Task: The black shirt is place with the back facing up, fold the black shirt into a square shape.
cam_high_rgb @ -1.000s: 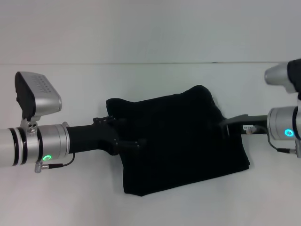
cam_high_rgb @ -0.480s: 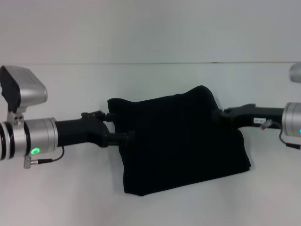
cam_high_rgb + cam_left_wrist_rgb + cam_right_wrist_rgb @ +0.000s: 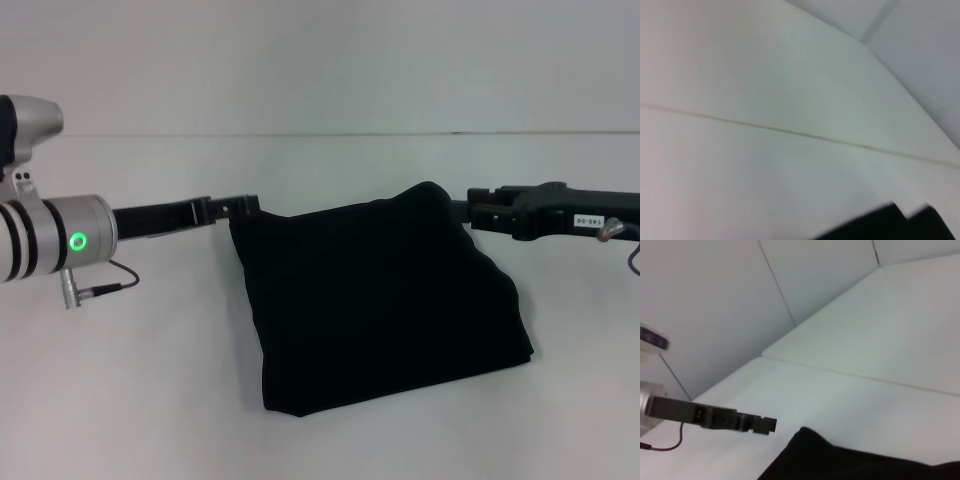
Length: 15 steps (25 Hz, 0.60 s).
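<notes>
1. We see the black shirt (image 3: 385, 300) lying in the middle of the white table (image 3: 130, 400), folded into a rough, slightly skewed four-sided block, with no print showing on its upper face.

2. Its upper edge rises to a rounded hump toward our right, and its lower right corner reaches out farthest to that side.

3. Our left gripper (image 3: 245, 207) reaches in from the left, its tip at the shirt's upper left corner. We cannot tell whether it touches the cloth, but its fingers are spread.

4. Our right gripper (image 3: 478, 212) reaches in from the right, its tip just beside the hump on the shirt's upper edge. Here the fingers are almost closed, but we cannot tell whether they meet the cloth.

5. The left wrist view shows mostly bare table with a sliver of the black cloth at one edge.

6. The right wrist view shows the shirt's rounded corner, with the left gripper farther off just beyond it.
</notes>
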Each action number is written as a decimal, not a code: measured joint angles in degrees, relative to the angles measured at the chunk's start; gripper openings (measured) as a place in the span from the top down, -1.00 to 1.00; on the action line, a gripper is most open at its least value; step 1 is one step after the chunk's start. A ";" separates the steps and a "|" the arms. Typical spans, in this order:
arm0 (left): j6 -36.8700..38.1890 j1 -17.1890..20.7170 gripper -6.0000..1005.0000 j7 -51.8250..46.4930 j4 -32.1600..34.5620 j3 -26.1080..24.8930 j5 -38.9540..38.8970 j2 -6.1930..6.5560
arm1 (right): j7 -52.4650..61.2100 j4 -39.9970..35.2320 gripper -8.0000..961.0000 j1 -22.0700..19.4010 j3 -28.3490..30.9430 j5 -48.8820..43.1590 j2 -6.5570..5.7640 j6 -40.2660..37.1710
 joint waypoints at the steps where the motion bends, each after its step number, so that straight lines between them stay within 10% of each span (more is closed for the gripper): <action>1: -1.44 -0.45 -0.89 -2.98 -0.64 0.05 0.35 0.26 | 0.02 -0.03 0.60 0.04 0.28 0.00 -0.19 -0.17; 7: -7.00 -3.16 -0.89 -9.42 -6.44 0.10 2.49 1.70 | -0.58 -0.10 0.00 0.62 0.47 0.04 -0.62 -0.37; 15: -9.48 -4.68 -0.89 -8.99 -9.05 0.59 2.55 0.99 | -1.34 -0.18 -0.26 1.16 0.22 -0.20 -0.67 -0.20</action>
